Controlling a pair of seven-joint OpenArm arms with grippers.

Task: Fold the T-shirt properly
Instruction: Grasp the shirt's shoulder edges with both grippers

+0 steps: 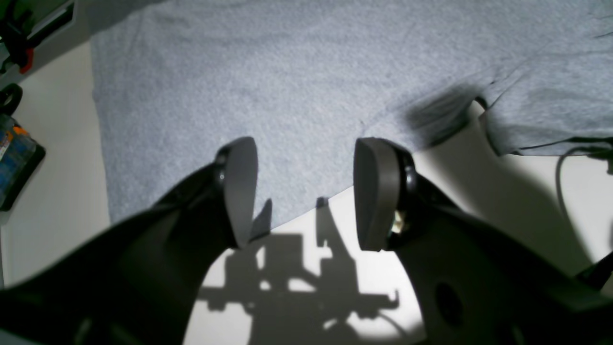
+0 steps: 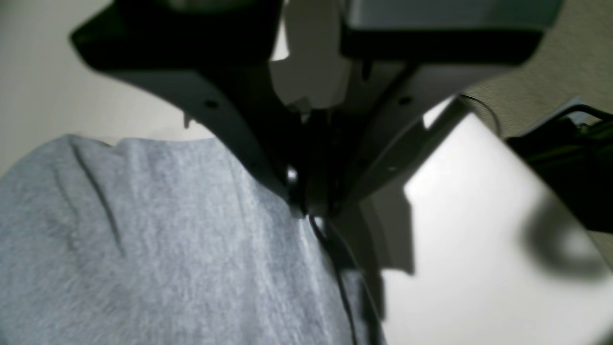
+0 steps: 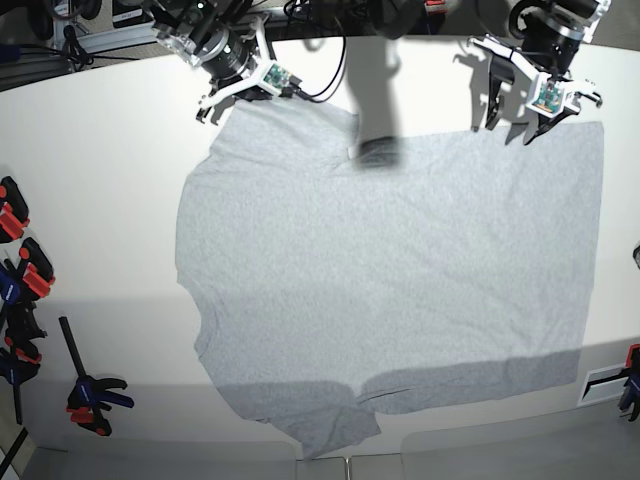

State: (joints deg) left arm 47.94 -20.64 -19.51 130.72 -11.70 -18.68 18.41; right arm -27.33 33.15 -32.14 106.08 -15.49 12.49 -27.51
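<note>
Cloth was what I had to deal with: the T-shirt [image 3: 400, 270] lay spread flat and plain side up across the white desk [image 3: 110, 200], soft, light and limp, certain to sag and drag wherever I lifted it. I judged the hems and corners the only sensible holds, pinched thin so one layer came up cleanly.

On the base view's left, the right claw [image 2: 306, 211] sat at the far corner of the shirt with its jaws shut tight; the wrist view was blurred, but I took it to have nipped the fabric edge there. The left claw [image 1: 306, 191] hung with its jaws wide apart and nothing between them, right over the shirt's far hem on the other side, where grey cloth met bare desk.

Room was fair. Bare desk ran along the left side and a strip in front, enough to fold into. Clamps [image 3: 90, 392] lay at the left edge, well apart from the shirt.
</note>
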